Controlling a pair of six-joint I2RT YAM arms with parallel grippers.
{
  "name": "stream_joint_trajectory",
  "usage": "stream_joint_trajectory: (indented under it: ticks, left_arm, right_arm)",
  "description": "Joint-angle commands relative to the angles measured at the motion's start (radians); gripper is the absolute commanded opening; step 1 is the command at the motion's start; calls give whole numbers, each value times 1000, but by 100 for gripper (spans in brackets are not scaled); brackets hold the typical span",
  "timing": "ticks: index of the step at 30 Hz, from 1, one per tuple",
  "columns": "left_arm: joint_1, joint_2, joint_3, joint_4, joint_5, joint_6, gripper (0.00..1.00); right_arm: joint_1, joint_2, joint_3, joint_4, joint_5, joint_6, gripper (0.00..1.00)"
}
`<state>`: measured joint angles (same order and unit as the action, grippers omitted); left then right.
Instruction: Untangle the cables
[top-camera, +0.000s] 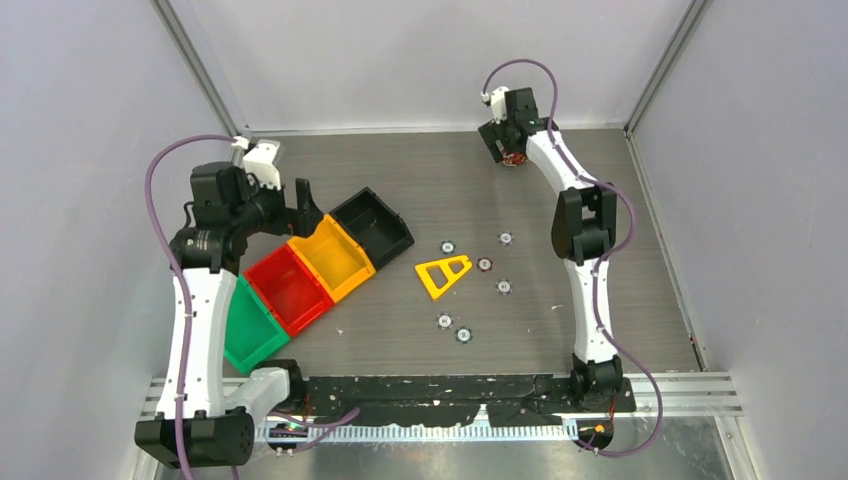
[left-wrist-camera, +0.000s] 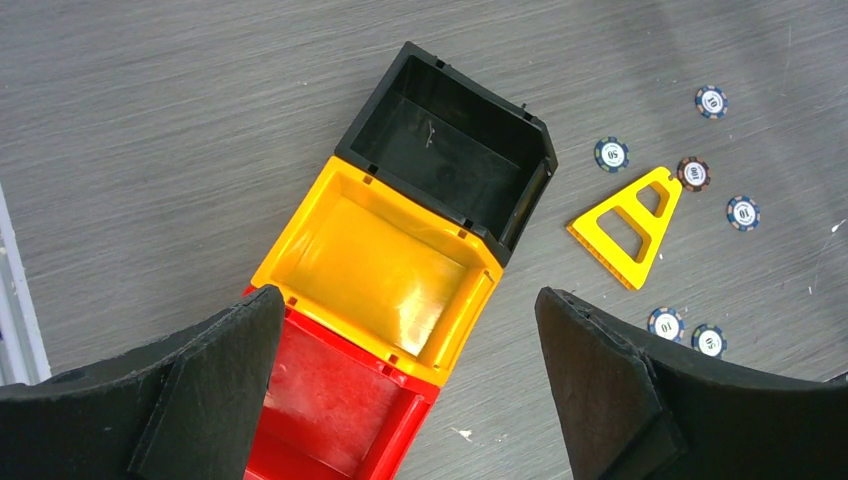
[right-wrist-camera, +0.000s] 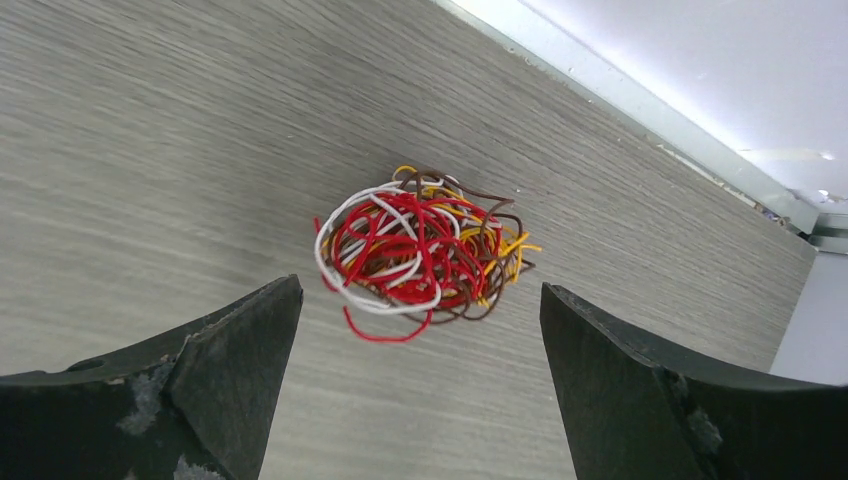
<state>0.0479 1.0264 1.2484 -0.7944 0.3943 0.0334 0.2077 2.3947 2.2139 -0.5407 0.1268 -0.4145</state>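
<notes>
fig.: cables (right-wrist-camera: 415, 240), a round tangle w/ no long axis, lie on table (right-wrist-camera: 150, 150) centred just ahead of r gripper (right-wrist-camera: 418, 290), jaws wide open, empty. l gripper (left-wrist-camera: 407, 295), also open, is over bins (left-wrist-camera: 290, 245), well apart; r arm nearer.

The tabletop (top-camera: 420, 190) has a grey wood-grain finish, matt and finely streaked. The yellow bin (left-wrist-camera: 385, 265) is glossy moulded plastic with bright reflections on its floor. The red bin (left-wrist-camera: 330, 400) shines likewise but is scuffed whitish, and the black bin (left-wrist-camera: 440, 150) has a duller sheen. The yellow triangle (left-wrist-camera: 608, 250) is smooth plastic. The cables (right-wrist-camera: 420, 250) seem sheathed in smooth, slightly shiny plastic, though they are too fine to be sure. The fingers (right-wrist-camera: 225, 370) of the right pincer (right-wrist-camera: 420, 292) are matt black, worn grey in patches.
</notes>
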Motion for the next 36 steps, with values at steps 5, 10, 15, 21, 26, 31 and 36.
stream_joint_trajectory:
  ticks: [5,10,15,21,26,31,36]
  left_arm:
    - [-1,28,5,20,-28,9,99]
    - [-1,33,10,20,-52,6,99]
    - [0,24,1,44,-66,18,99]
    - [-1,57,69,6,141,50,99]
    - [-115,93,59,84,369,79,99]
    - [-312,78,-66,388,444,102,99]
    - [-532,157,-5,394,430,251,99]
  right_arm:
    - [-10,110,93,80,75,-42,96]
    - [-39,131,86,85,42,-11,69]
    - [-46,41,-11,65,-68,-7,9]
    - [-48,-284,-225,-78,-422,27,5]
    - [-48,-613,-444,-257,-844,-19,6]
    - [-23,-790,-555,-469,-1132,-114,5]
    - [81,-891,-661,-607,-1228,-203,5]
